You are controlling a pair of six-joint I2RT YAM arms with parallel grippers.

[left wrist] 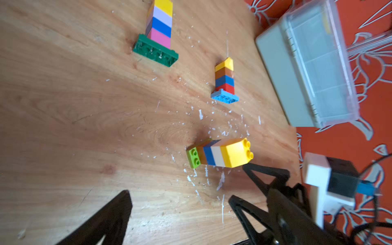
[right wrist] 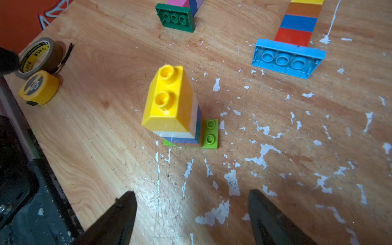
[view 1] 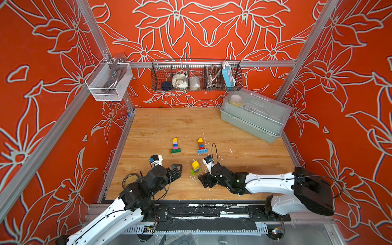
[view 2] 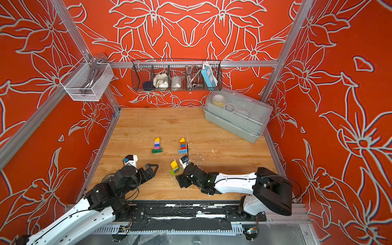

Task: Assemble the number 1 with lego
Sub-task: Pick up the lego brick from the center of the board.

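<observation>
My right pincer and left pincer both gape wide and empty, close beside the lime-based lego tower standing upright on the counter.

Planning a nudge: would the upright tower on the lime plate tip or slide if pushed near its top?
Probably tips: the tower stands tall on a small lime plate. Likely moves as one stiff piece; its bricks look seated. The sloped yellow cap may slip from jaws.
</observation>
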